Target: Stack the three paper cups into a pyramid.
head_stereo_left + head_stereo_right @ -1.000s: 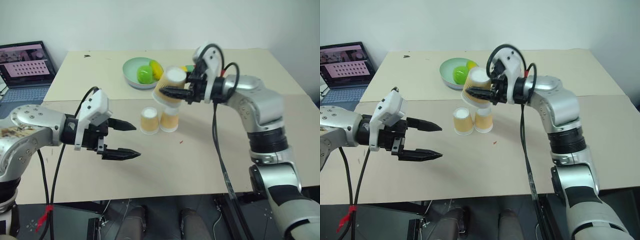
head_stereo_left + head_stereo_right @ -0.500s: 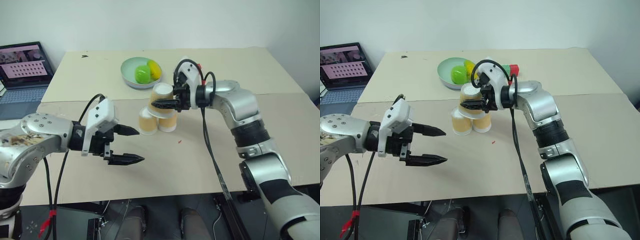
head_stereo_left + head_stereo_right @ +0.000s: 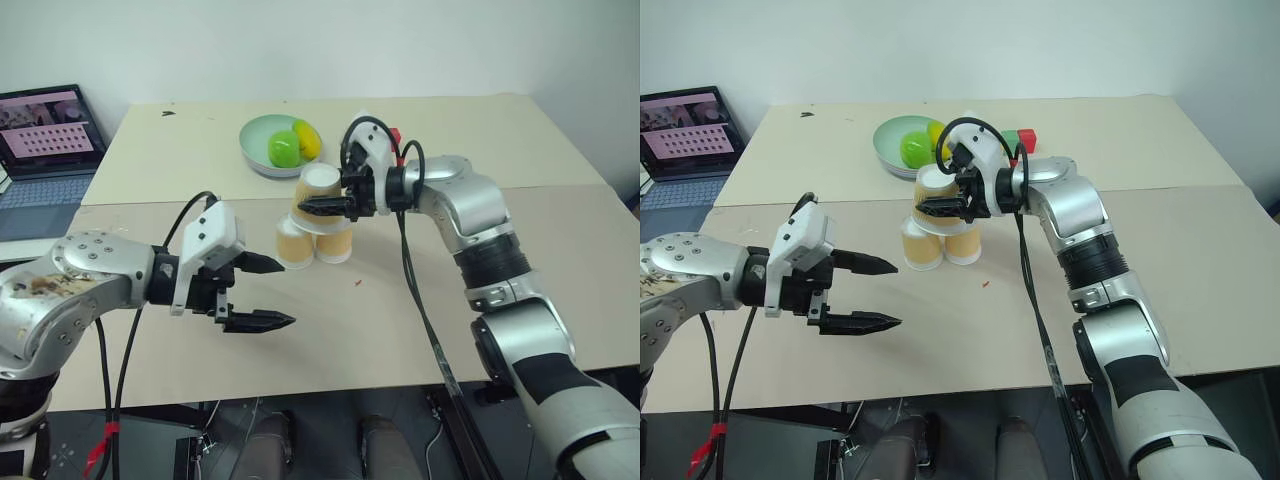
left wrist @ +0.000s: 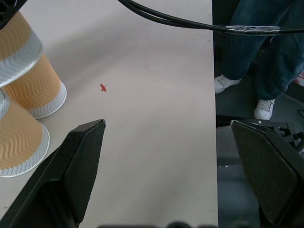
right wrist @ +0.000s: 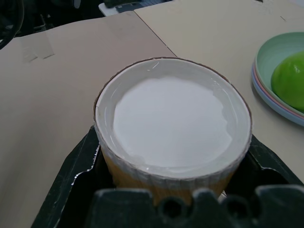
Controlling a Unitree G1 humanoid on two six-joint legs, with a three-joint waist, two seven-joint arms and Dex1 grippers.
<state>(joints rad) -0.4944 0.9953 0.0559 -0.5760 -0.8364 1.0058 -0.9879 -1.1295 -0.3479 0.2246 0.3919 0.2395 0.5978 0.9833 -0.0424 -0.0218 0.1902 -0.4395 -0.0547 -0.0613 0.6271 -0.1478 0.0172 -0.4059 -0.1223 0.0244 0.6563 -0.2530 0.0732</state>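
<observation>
Three paper cups here, all upside down. Two cups [image 3: 312, 243] sit side by side, touching, on the beige surface [image 3: 420, 310] near its middle, and the third cup [image 3: 318, 189] is up on top, over the spot where the two meet, so the pyramid is basically formed. Can't tell if it's fully resting on them or just barely above. The right end effector [image 3: 322, 205] is clenched on that top cup, one black finger down each side, and the wrist view looks at a slant onto its white base [image 5: 173, 121]. The left end effector [image 3: 263, 292] hangs released, fingers spread wide with nothing between them, in front of and to the left of the stack, well apart from it. Behind the cups there's a stack of bowls, the pale green one on top, with one green fruit [image 3: 284, 149] and one yellow one [image 3: 309, 139] in it. One laptop [image 3: 48, 140] sits off the left side, and there's one small red mark [image 4: 103, 87] on the surface near the cups.
</observation>
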